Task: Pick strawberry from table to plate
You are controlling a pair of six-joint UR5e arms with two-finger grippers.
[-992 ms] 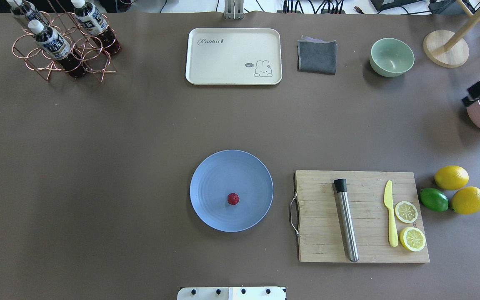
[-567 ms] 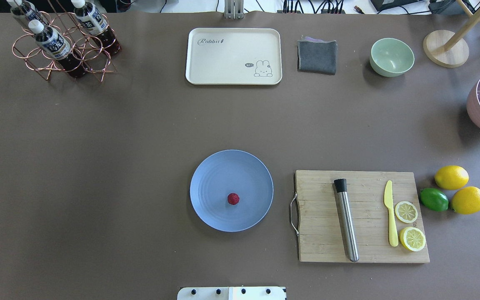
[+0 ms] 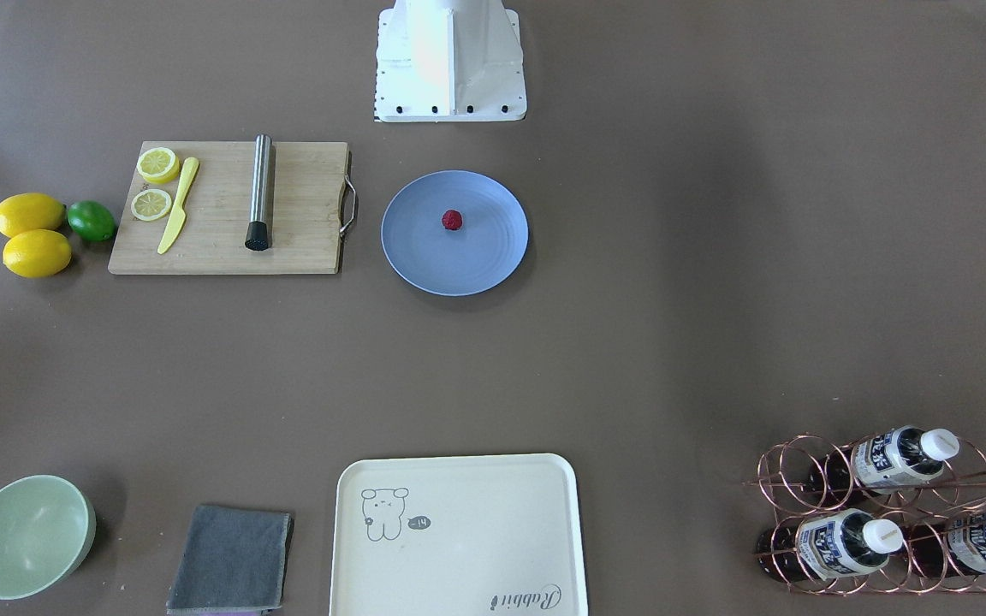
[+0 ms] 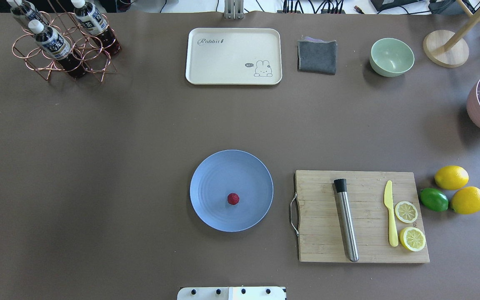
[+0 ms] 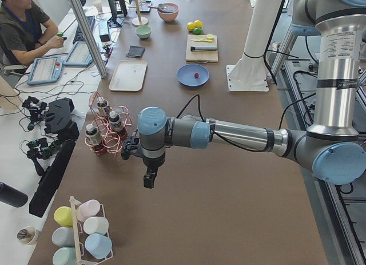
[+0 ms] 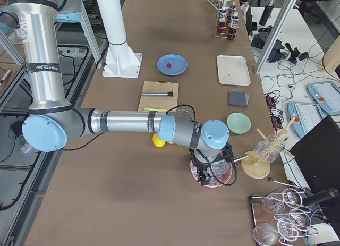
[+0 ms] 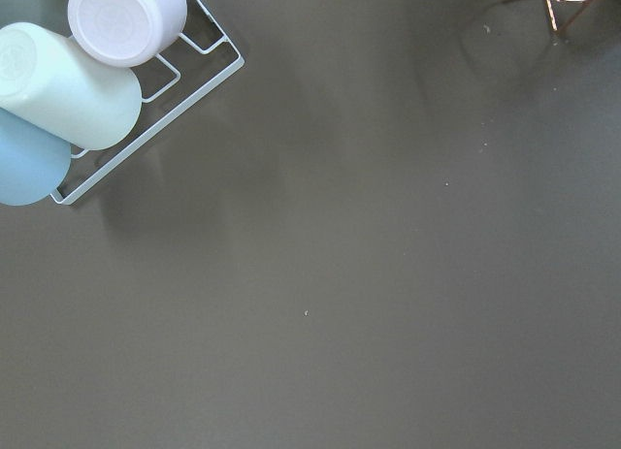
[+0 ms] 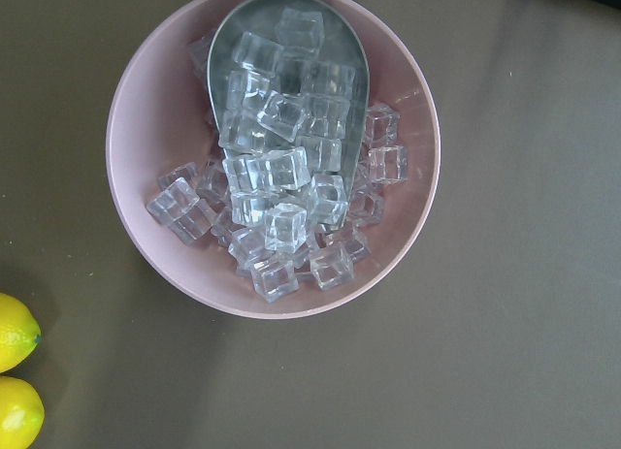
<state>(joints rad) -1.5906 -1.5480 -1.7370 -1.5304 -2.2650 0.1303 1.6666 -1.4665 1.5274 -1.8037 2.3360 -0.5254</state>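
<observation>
- The strawberry (image 4: 233,198) lies on the plate (image 4: 213,173), a little toward the robot's side of its middle; nothing touches it.
- The plate sits flat on the table (image 4: 131,141), just beside the handle end of a wooden cutting board (image 4: 319,221); the two are close but apart.
- On the board lie a steel rod with a black tip (image 4: 346,225), a yellow knife (image 4: 390,216) and two lemon slices (image 4: 406,211); the slices lie right by the knife.
- Beyond the board's far end sit two whole lemons (image 4: 451,177) and a lime (image 4: 433,199), close together.
- The left gripper (image 5: 148,182) hangs pointing down over bare table, near a copper bottle rack (image 5: 106,130) and well apart from the plate; only the side view shows it, so I cannot tell how its jaws stand.
- The left wrist camera sees a white wire rack holding pastel cups (image 7: 73,85) at the corner.
- The right gripper (image 6: 210,177) is over a pink bowl (image 8: 136,207) full of ice cubes, with a metal scoop (image 8: 291,42) resting in it; whether its jaws are apart or together I cannot tell either.
- At the far edge of the table stand a cream tray (image 4: 233,56), a grey cloth (image 4: 317,56) and a green bowl (image 4: 391,57).
</observation>
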